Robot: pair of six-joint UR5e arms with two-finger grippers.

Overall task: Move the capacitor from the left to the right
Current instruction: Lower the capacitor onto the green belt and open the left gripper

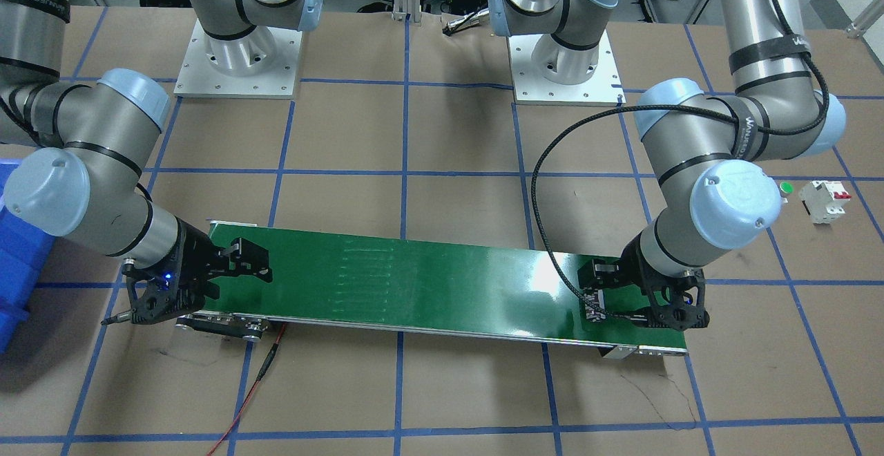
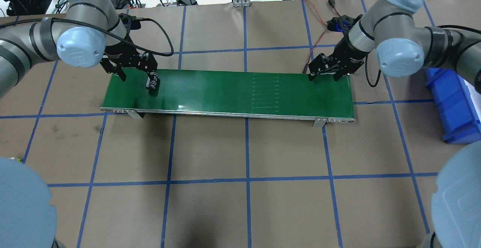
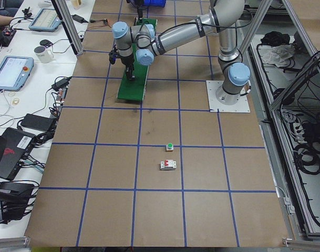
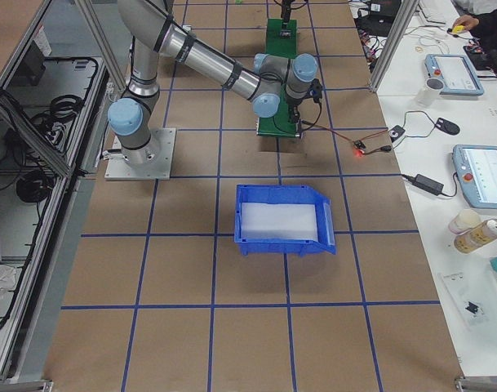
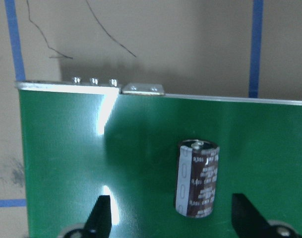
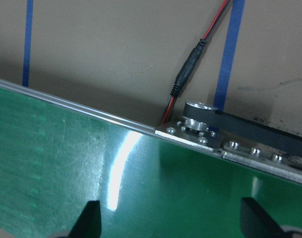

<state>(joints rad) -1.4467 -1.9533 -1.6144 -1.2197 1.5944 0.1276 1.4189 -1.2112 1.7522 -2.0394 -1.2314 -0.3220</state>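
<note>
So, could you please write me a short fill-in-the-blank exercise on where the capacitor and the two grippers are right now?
1. The capacitor rests on the ____ conveyor belt.
2. The jaws of the left gripper stand ____ on either side of the capacitor, not touching it.
3. The right gripper, its jaws open over the belt, holds ____.
4. The colour of the bin is ____.
Missing words: green; open; nothing; blue.

Capacitor [image 5: 198,178] on the conveyor belt's [image 2: 233,90] left end, between fingers [image 5: 102,215] of the left gripper [image 2: 137,79], right gripper [image 2: 325,77] over the opposite end, bin [image 2: 451,101] beyond it
</note>
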